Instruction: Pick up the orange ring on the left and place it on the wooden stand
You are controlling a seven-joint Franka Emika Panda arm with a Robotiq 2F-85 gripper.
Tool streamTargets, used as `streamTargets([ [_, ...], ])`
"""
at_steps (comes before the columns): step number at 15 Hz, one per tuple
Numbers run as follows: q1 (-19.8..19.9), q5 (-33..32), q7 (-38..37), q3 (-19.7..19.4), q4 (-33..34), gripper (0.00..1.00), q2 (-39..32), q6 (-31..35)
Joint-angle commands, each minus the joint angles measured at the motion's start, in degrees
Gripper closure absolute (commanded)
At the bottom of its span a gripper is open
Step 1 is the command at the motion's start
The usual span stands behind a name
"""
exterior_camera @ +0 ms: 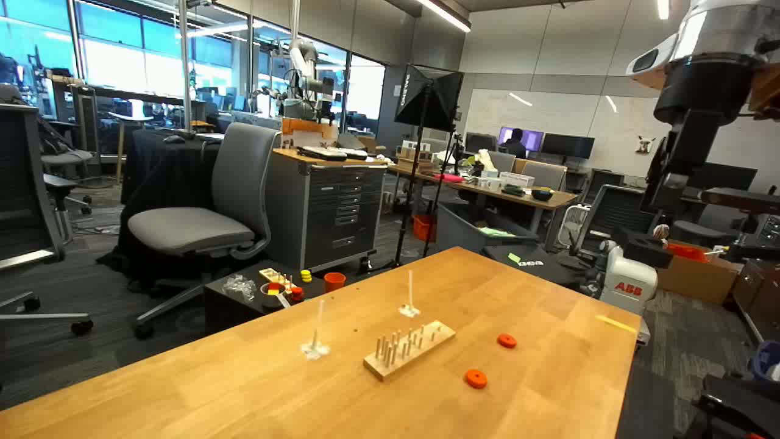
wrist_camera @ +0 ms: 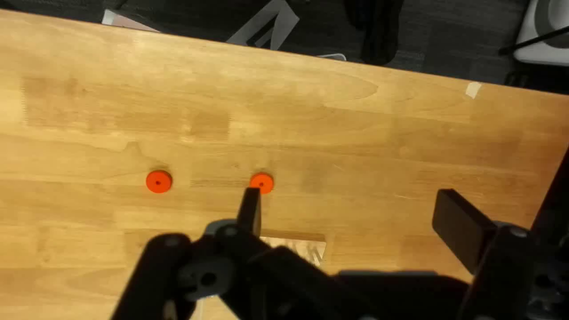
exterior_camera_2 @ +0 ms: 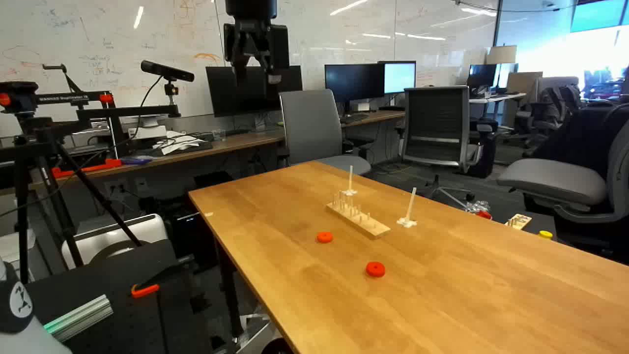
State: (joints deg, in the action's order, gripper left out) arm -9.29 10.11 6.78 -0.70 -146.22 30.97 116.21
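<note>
Tall windows (exterior_camera: pixel 109 67) line the left of the room, and before them we record a grey swivel chair (exterior_camera: pixel 189 228). On the wooden surface (exterior_camera: pixel 244 390), working rightward, we note first a thin pale post (exterior_camera: pixel 319 323) standing in a white patch (exterior_camera: pixel 314 350). A dark drawer cabinet (exterior_camera: pixel 344 213) stands farther back. Next comes the wooden stand (exterior_camera: pixel 411 356), a low rectangular block with short upright pegs, crowded toward its left end and sparser toward its right. Behind the stand rises a second post (exterior_camera: pixel 410 291), and beyond that a softbox light (exterior_camera: pixel 429 94).

Right of the stand, flat on the bare surface, lies the left-hand orange ring (exterior_camera: pixel 476 378); we find a matching second ring (exterior_camera: pixel 506 341) near it, farther right. Both rings are clear of the stand and of each other. White machinery marked ABB (exterior_camera: pixel 631 280) sits beyond the surface at right. Farthest right, the gripper (wrist_camera: pixel 349 206) hangs well above the surface. In the wrist view we see its fingers (wrist_camera: pixel 462 231) standing well apart, released, with the surface showing between them; one finger partly covers the edge of a ring.
</note>
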Motion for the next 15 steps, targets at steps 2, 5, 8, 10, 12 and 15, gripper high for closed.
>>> streamTargets([
  [2, 0.9, 0.4, 0.4, 0.8, 0.3, 0.0, 0.0, -0.2],
  [5, 0.9, 0.4, 0.4, 0.8, 0.4, 0.0, 0.0, -0.2],
  [8, 0.9, 0.4, 0.4, 0.8, 0.4, 0.0, 0.0, -0.2],
  [10, 0.9, 0.4, 0.4, 0.8, 0.4, 0.0, 0.0, -0.2],
  [12, 0.9, 0.4, 0.4, 0.8, 0.4, 0.0, 0.0, -0.2],
  [15, 0.7, 1.6, -1.4, 1.2, 2.9, 0.0, -1.7, 0.9],
])
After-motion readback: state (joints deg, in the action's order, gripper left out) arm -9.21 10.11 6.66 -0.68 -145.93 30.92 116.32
